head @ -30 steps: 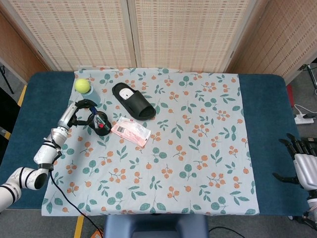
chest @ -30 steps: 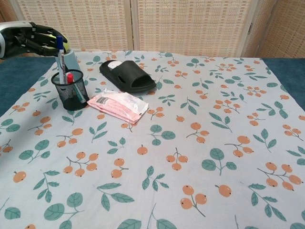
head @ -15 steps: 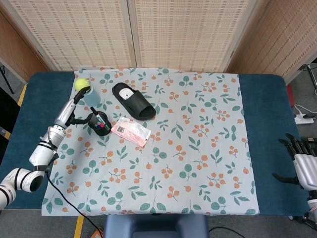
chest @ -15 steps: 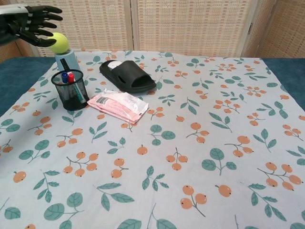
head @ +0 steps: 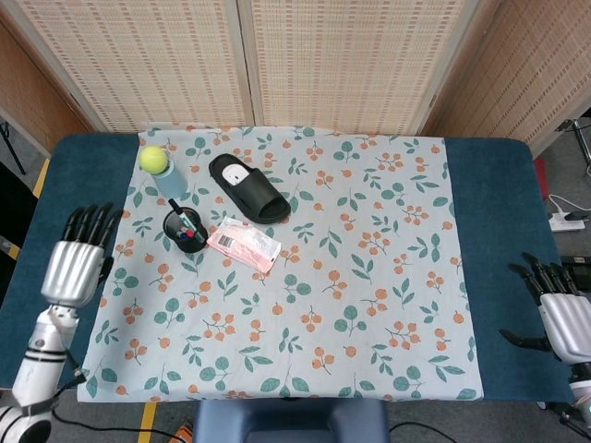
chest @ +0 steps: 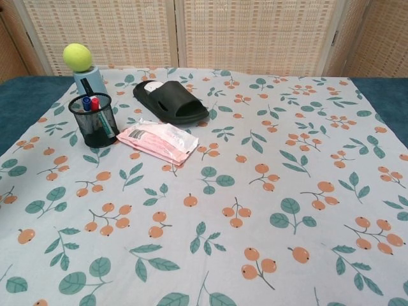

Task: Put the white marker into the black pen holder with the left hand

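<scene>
The white marker stands in the black pen holder among other pens; it looks light, stiff and slick, best pinched mid-barrel. The left robot hand, fingers apart and empty, hovers left of the holder; the right robot hand idles far right, fingers spread.

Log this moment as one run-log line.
marker: in black pen holder | left hand: open, off the cloth | right hand: open, idle | step: looks done
</scene>
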You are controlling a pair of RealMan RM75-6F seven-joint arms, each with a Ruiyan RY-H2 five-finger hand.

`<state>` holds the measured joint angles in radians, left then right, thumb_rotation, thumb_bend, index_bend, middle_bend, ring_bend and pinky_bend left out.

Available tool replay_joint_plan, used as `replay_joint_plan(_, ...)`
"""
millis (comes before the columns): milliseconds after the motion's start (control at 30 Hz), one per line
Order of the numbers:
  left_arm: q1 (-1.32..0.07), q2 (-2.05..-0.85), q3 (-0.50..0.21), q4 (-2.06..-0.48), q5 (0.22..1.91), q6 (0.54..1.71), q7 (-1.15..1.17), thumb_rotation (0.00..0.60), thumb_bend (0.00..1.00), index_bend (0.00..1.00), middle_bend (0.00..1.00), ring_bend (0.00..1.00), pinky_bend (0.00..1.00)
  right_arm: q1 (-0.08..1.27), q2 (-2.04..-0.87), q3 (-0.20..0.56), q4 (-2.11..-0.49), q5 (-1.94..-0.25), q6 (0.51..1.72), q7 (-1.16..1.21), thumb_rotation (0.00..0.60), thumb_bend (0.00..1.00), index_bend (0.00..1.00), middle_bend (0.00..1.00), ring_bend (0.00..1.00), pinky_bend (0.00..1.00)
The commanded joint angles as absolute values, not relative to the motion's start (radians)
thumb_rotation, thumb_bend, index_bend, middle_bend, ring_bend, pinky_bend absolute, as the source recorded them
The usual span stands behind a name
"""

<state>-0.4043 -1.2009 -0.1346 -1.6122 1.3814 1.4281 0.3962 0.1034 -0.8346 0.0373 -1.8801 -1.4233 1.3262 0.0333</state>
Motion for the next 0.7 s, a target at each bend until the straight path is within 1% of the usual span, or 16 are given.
replay_joint_plan(33, -0.241, -1.185, -0.017, -1.602, 1.374, 1.534, 0.416, 0.600, 0.36, 0.07, 0.02, 0.00, 0.06, 0.101, -0.833, 0.034, -1.883, -1.433, 1.330, 0.034, 0.600, 0.00, 0.14, 0.00, 0.07, 0.00)
replay_joint_plan(167, -0.175, -1.235, -0.011, -1.461, 1.321, 1.549, 0.331, 0.600, 0.36, 0.07, 0.02, 0.00, 0.06, 0.100, -0.832, 0.032, -1.883, -1.441, 1.336, 0.036, 0.600, 0.00, 0.14, 0.00, 0.07, 0.00)
replay_joint_plan(333, -0.165, -1.254, -0.038, -1.385, 1.302, 1.515, 0.219, 0.600, 0.36, 0.08, 0.02, 0.00, 0.06, 0.103, -0.836, 0.030, -1.888, -1.439, 1.329, 0.022, 0.600, 0.00, 0.14, 0.00, 0.07, 0.00)
replay_joint_plan(633, -0.188, -1.233, -0.058, -1.382, 1.311, 1.439, 0.166, 0.600, 0.36, 0.08, 0.02, 0.00, 0.06, 0.108, -0.840, 0.033, -1.887, -1.419, 1.319, 0.008, 0.600, 0.00, 0.14, 0.00, 0.07, 0.00)
replay_joint_plan(700, -0.188, -1.231, -0.060, -1.388, 1.312, 1.437, 0.162, 0.600, 0.36, 0.08, 0.02, 0.00, 0.06, 0.110, -0.841, 0.034, -1.887, -1.417, 1.316, 0.007, 0.600, 0.00, 0.14, 0.00, 0.07, 0.00)
